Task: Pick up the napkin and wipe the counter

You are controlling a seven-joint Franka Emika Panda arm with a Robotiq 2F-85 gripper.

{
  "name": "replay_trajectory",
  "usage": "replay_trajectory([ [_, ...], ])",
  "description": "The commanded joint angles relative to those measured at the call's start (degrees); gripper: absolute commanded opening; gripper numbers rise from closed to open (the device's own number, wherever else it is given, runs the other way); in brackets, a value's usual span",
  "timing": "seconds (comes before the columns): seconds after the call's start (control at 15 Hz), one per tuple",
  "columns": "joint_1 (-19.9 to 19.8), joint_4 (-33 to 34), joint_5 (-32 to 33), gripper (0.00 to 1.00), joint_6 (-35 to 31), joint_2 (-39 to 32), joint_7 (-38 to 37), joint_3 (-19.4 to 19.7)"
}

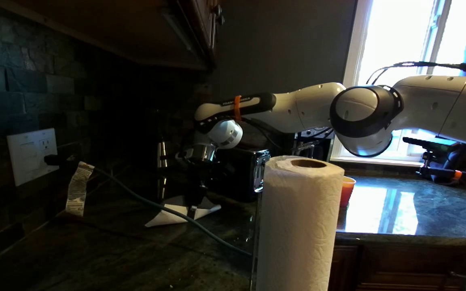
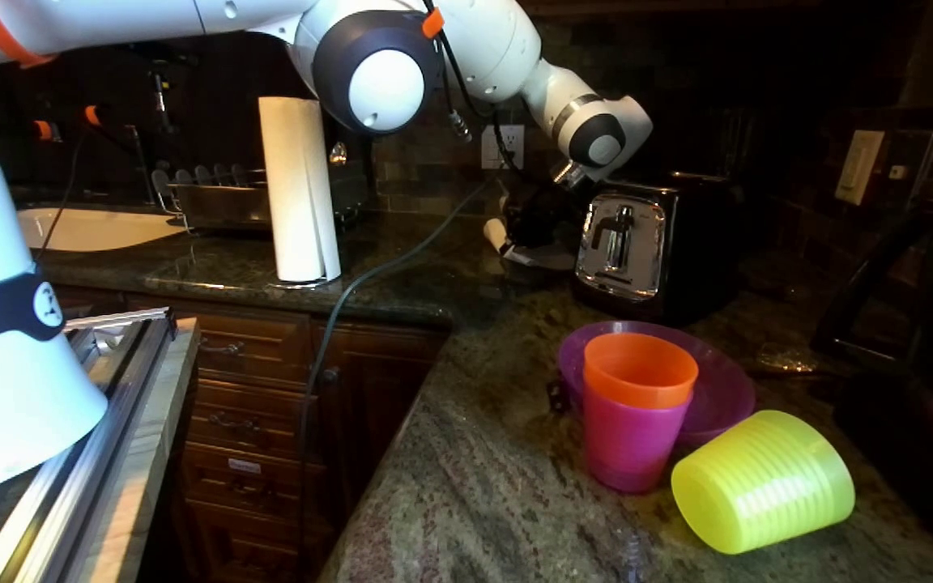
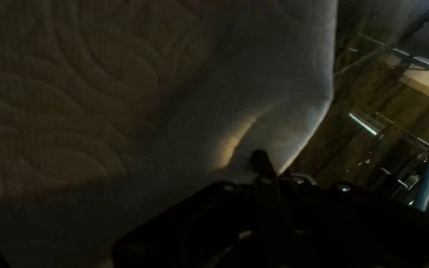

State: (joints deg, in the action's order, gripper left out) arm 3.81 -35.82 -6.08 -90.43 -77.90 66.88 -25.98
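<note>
The napkin is a white embossed paper sheet [image 1: 164, 219] on the dark stone counter [image 1: 156, 262], in the corner beside the toaster. It shows partly behind the gripper in an exterior view [image 2: 496, 235] and fills the left of the wrist view [image 3: 125, 93]. My gripper [image 3: 266, 167] points down at the napkin, with its dark fingers close together and the napkin's middle pinched between them. In an exterior view the gripper [image 1: 192, 210] stands at the middle of the sheet, whose sides lift up around it. The counter also shows in an exterior view [image 2: 466, 486].
A paper towel roll [image 1: 297, 226] stands near the counter edge. A black and chrome toaster [image 2: 624, 247] is close beside the gripper. A grey-green cable [image 1: 212, 234] crosses near the napkin. Stacked orange and pink cups [image 2: 636, 429], a purple bowl [image 2: 726, 389] and a yellow-green cup [image 2: 762, 486] are farther off.
</note>
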Motion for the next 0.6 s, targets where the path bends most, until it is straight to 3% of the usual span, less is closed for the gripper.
replay_trajectory([
  [0.0,-0.6,-0.8,2.8,0.0,4.6,-1.6,-0.5,3.5],
  [0.53,-0.2,-0.8,3.8,0.0,14.3,-2.0,0.0,7.4],
])
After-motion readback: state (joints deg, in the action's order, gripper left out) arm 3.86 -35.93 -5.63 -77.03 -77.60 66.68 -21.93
